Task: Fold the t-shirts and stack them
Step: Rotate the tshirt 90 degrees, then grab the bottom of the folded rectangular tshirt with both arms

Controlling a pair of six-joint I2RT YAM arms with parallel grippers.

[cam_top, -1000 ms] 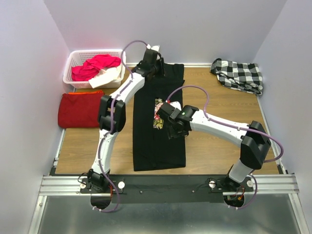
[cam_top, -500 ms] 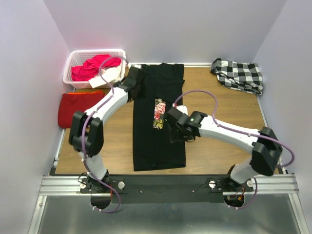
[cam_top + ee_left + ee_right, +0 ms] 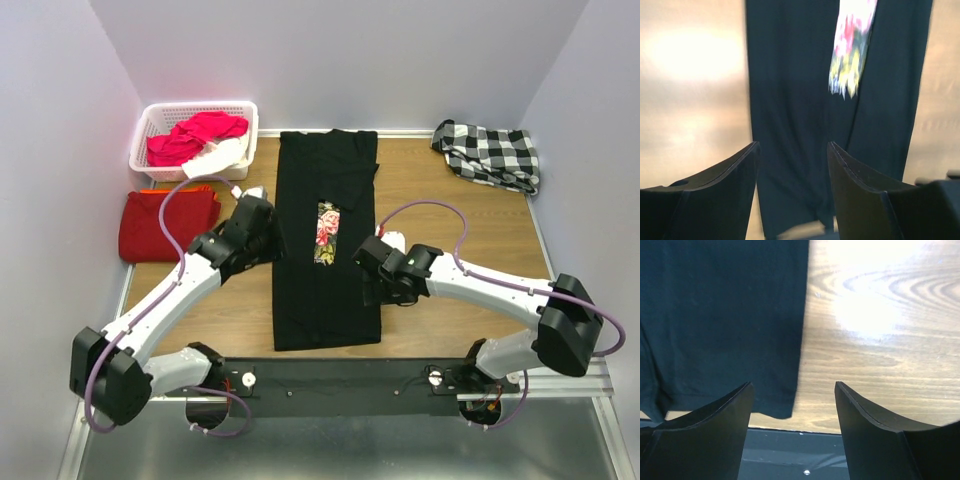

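As both arms are being drawn back from its far end, the black t-shirt (image 3: 325, 250) is being left lengthwise-folded on the table (image 3: 450, 230), flanked by the opened, empty left gripper (image 3: 793, 144) and right gripper (image 3: 793, 383), seemingly ready for crosswise folding.

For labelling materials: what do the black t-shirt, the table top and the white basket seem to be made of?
Black t-shirt: soft matte cloth, perhaps cotton knit; it lies limp with shallow creases.
Table top: wood or wood-look laminate, somewhat glossy; grain lines and glare show.
White basket: probably plastic; its walls are an open lattice.
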